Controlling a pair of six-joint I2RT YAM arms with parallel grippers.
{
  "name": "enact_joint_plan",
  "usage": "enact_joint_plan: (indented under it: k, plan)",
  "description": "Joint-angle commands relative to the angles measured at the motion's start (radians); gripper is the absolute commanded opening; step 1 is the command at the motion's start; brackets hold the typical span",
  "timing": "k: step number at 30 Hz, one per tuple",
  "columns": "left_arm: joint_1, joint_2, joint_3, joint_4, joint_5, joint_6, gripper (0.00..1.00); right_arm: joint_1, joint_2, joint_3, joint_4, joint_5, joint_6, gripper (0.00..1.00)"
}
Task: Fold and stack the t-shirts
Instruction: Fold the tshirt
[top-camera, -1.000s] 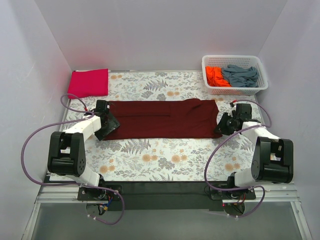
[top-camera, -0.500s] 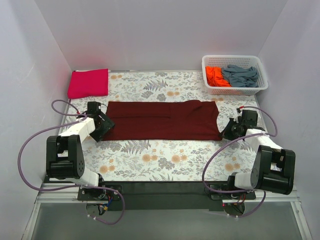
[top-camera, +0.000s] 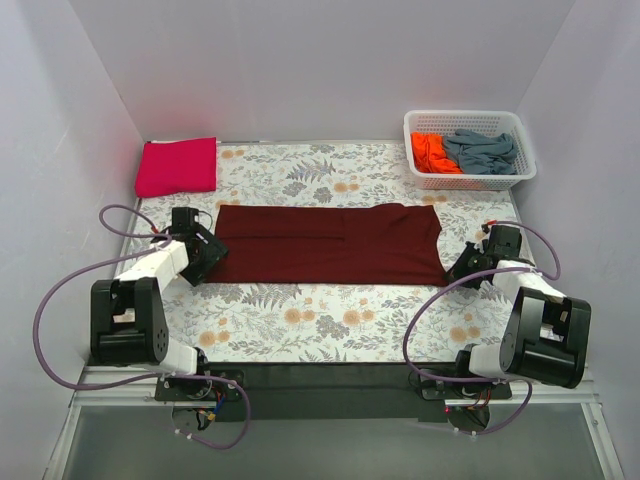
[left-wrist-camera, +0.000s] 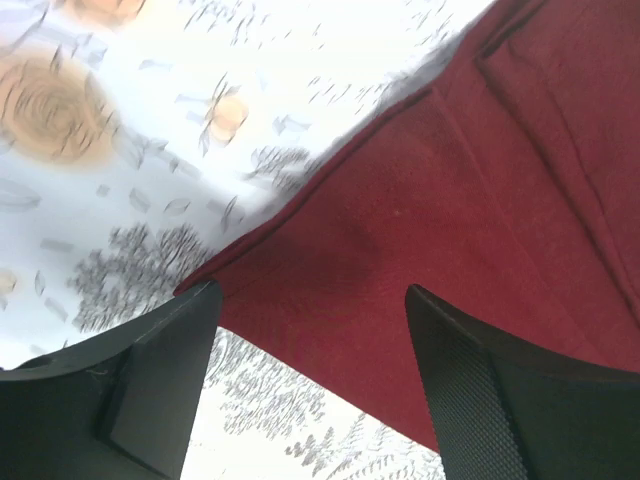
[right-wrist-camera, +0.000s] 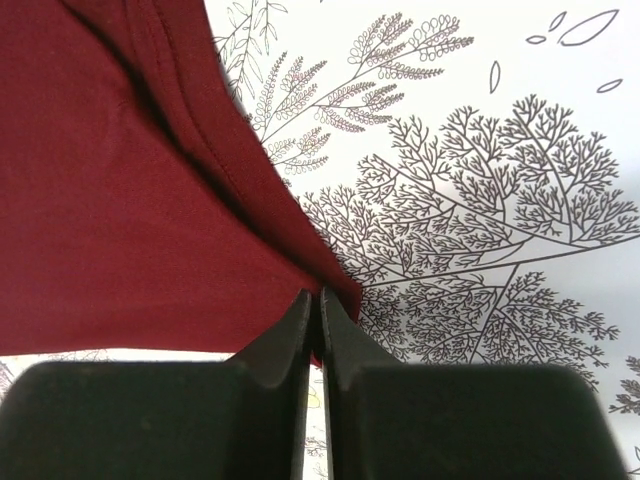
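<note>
At opposite ends of maroon t-shirt (top-camera: 330, 245) — right gripper (right-wrist-camera: 318, 298) pinches corner, left gripper (left-wrist-camera: 312, 295) open.

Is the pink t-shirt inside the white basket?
No, the folded pink t-shirt lies at the far left, well away from the white basket.

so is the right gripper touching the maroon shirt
Touching. The right wrist view shows the right gripper shut, with the corner of the maroon t-shirt pinched at its tips.

Floral-print table cloth (top-camera: 330, 310) spread flat over the table. White plastic lattice basket (top-camera: 470, 182) on its far right corner, near the wall.
</note>
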Motion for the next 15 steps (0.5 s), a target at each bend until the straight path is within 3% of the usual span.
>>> enact_joint_plan:
  k: [1,5,9,13,15]
  plan:
    - [0.012,-0.041,-0.075,-0.152,-0.013,-0.006,0.75,-0.013,-0.029,0.000,-0.040,0.038,-0.027,0.16]
    - [0.013,-0.146,-0.057,-0.167,-0.042,-0.004,0.82,0.000,-0.122,0.044,-0.047,0.065,-0.024,0.38]
    - [0.003,-0.242,-0.028,-0.178,-0.062,0.008,0.86,0.094,-0.167,0.098,-0.032,0.154,-0.021,0.43]
    - [-0.028,-0.282,0.021,-0.180,-0.067,0.011,0.86,0.299,-0.133,0.184,-0.012,0.184,-0.041,0.43]
    - [-0.115,-0.260,0.071,-0.167,-0.079,0.026,0.86,0.382,-0.081,0.220,-0.012,0.170,-0.034,0.43]
